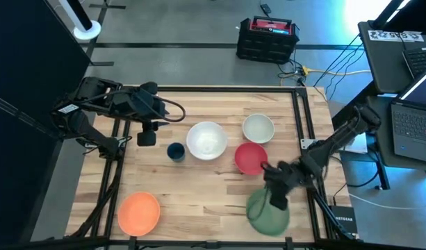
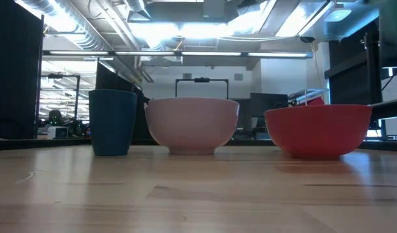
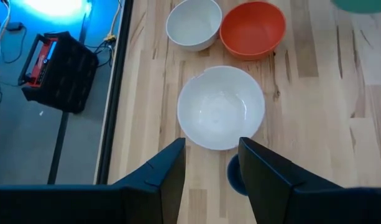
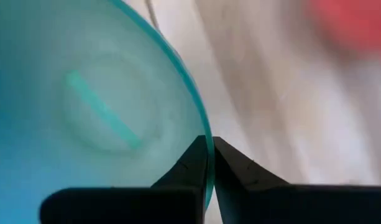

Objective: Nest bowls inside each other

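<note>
High view: four bowls are lying on the tabletop [image 1: 199, 187], one of each colour. The white bowl [image 1: 206, 139] is sitting at the centre, with the pale mint-white bowl [image 1: 258, 128] and the red bowl [image 1: 250, 157] to its right, the orange bowl [image 1: 139, 212] near the front left corner, and the green bowl [image 1: 269, 212] held up at the front right edge. One dark blue cup [image 1: 175, 151] is standing just left of the white bowl. The right claw [image 1: 276, 203] is overlapping the green bowl's rim, partly hiding it. The left claw [image 1: 147, 137] is hovering near the back left, apart from every bowl.

Low view: only four things are showing, namely the cup [image 2: 113, 122], the white bowl [image 2: 192, 125], the red bowl [image 2: 318, 130] and part of the green bowl at the top right corner. Neither claw is appearing here, and the red bowl is standing in front of where the mint-white bowl lies.

Left wrist view: the left claw [image 3: 212, 163] is standing released, its fingers [image 3: 171, 169] apart above the white bowl [image 3: 221, 107]. The cup [image 3: 235, 177] is mostly hidden behind one finger. The mint-white bowl [image 3: 194, 23] and red bowl [image 3: 252, 28] are touching or nearly so; the green bowl [image 3: 364, 5] is cut off at the frame edge.

Right wrist view: the right claw [image 4: 210, 158] is clenched on the green bowl's [image 4: 84, 93] rim, pinching the wall between its fingers. The red bowl [image 4: 355, 28] is appearing only as a blur.
</note>
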Controlling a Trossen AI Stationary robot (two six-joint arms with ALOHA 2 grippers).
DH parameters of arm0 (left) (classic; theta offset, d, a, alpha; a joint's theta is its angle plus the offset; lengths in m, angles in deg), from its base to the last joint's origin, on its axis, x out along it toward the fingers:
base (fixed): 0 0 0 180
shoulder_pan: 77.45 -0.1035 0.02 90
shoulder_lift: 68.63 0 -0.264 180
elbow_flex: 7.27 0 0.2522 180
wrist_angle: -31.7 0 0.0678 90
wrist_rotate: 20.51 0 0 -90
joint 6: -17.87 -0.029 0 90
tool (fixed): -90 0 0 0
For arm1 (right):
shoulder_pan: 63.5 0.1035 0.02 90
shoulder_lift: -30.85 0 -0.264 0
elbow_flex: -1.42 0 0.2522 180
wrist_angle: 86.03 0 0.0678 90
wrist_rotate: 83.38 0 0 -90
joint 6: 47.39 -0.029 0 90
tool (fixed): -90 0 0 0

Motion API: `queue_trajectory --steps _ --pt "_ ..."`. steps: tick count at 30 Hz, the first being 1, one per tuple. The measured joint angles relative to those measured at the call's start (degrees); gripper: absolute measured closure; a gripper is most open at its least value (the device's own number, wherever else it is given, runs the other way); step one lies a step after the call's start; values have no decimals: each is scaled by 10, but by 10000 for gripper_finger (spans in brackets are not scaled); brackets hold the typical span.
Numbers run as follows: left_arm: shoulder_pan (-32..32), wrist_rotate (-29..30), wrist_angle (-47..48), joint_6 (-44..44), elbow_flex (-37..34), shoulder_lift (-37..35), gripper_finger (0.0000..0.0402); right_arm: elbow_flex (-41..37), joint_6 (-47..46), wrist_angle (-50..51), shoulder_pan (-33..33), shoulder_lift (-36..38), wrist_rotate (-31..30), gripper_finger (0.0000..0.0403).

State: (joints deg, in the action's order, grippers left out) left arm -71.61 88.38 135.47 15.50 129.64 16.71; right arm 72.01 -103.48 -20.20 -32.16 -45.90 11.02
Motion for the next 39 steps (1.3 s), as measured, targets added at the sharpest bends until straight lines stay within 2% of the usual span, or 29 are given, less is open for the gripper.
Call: queue_trajectory --steps 9,16,24,39 --pt "0 0 0 -7 0 -6 270 155 216 78 -213 -49 -10 403" --pt "0 0 0 -11 0 -30 270 271 346 96 -326 -138 -10 403" --pt "0 15 0 9 0 -61 270 391 437 99 -399 -253 -3 403" --pt "0 16 0 26 0 -75 270 572 473 153 -485 -449 34 403"
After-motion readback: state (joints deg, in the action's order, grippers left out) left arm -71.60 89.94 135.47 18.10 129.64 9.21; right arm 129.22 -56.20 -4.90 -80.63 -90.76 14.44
